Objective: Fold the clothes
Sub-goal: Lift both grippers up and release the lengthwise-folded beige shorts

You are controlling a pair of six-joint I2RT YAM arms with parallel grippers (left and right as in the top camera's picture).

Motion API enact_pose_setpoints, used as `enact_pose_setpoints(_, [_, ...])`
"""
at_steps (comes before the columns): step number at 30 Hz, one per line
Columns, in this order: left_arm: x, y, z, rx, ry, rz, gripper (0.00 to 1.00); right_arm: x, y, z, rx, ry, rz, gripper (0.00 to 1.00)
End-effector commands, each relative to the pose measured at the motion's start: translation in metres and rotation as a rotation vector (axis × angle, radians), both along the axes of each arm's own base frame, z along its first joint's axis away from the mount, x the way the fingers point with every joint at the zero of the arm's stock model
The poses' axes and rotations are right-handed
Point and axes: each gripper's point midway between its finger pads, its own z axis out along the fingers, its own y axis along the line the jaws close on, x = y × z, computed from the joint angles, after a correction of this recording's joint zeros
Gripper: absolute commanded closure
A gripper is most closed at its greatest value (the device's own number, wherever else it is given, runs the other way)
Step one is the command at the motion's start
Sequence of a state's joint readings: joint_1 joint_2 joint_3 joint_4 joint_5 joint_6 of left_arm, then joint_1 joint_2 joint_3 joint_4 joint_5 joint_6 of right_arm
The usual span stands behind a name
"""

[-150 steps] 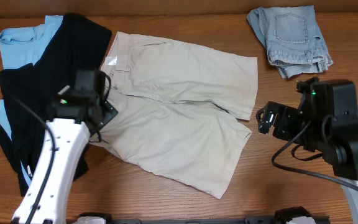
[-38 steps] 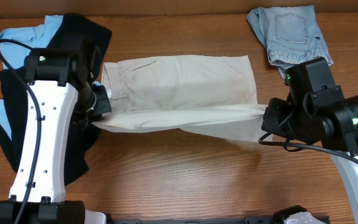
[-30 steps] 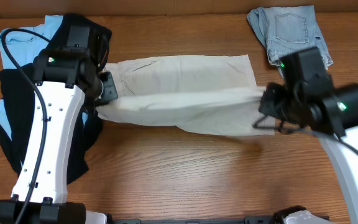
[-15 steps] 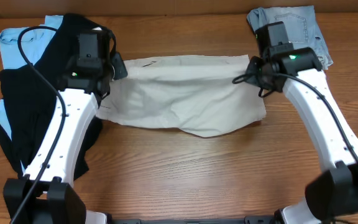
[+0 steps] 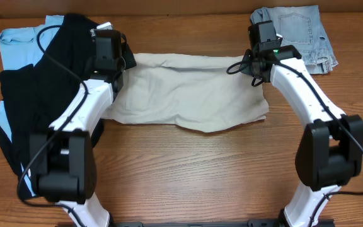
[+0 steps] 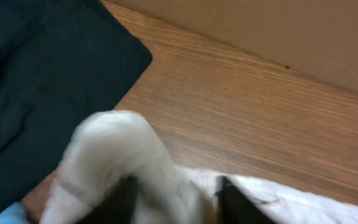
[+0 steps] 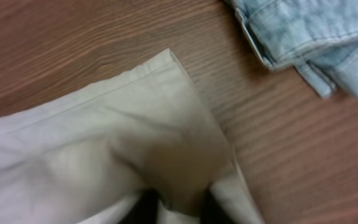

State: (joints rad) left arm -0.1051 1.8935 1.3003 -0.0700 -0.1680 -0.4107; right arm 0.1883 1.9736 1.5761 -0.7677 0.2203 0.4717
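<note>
The khaki shorts (image 5: 188, 94) lie folded in half across the middle of the table, the fold along the near side. My left gripper (image 5: 127, 60) is at their far left corner. In the left wrist view its fingers (image 6: 124, 200) stand apart, and a hump of khaki cloth (image 6: 107, 155) sits loosely between them. My right gripper (image 5: 249, 62) is at the far right corner. In the right wrist view its fingers (image 7: 145, 208) are close together with a fold of khaki cloth (image 7: 179, 168) between them. Black trousers (image 5: 40, 88) and a light-blue shirt (image 5: 19, 41) lie at the left.
Folded denim shorts (image 5: 295, 34) lie at the far right corner, close behind my right gripper, and show in the right wrist view as denim shorts (image 7: 316, 37). The black trousers (image 6: 36, 81) reach right up to the khaki cloth's left end. A wall runs along the table's far edge.
Both grippers carried the shorts' near edge away to the far side and laid it over the far half. The left gripper's fingers have parted since half a second ago.
</note>
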Motion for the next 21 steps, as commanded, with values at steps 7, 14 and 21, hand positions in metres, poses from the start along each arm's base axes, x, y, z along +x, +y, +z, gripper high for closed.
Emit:
enact_pose_setpoints(7, [-0.007, 0.012, 0.021, 0.063, 0.051, 0.007, 0.00, 0.000, 0.000, -0.006, 0.032, 0.026, 0.006, 0.00])
enact_pose_setpoints(14, [-0.054, 0.007, 0.023, 0.166, 0.279, -0.178, 0.00, -0.021, 0.041, 0.009, 0.183, 0.080, 0.248, 0.00])
enact_pose_setpoints(21, [-0.056, 0.025, -0.021, 0.213, 0.378, -0.335, 0.00, -0.044, 0.045, 0.000, 0.178, 0.175, 0.325, 0.00])
